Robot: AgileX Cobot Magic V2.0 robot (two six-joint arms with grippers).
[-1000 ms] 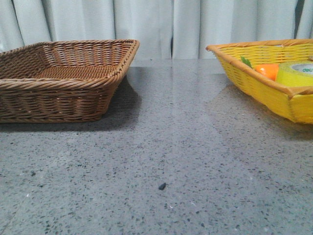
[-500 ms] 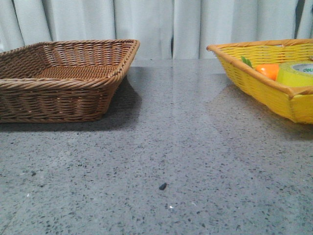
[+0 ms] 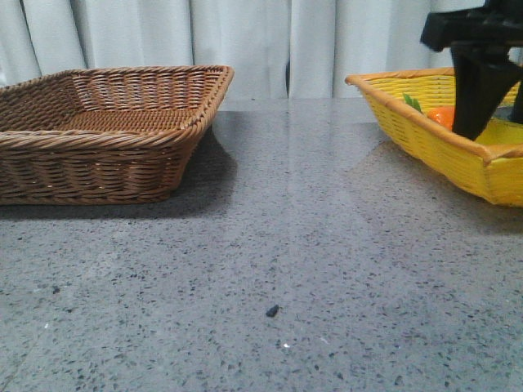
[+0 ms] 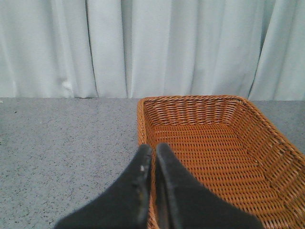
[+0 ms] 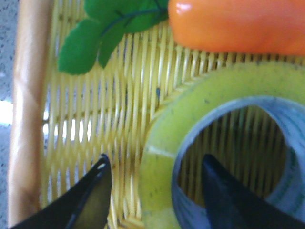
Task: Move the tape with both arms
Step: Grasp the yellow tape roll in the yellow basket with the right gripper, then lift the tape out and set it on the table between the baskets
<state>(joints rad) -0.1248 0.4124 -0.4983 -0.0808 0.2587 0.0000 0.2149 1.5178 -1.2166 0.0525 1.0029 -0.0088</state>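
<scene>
On speckled grey table (image 3: 286, 245), pale curtain (image 3: 245, 41) behind.

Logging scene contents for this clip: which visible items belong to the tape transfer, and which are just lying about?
Part of the job:
- tape, lying flat in the yellow basket
- right claw, open, one finger inside the core, one outside
- left claw, shut, in front of the brown basket

Just lying about:
- orange carrot with green leaves
</scene>
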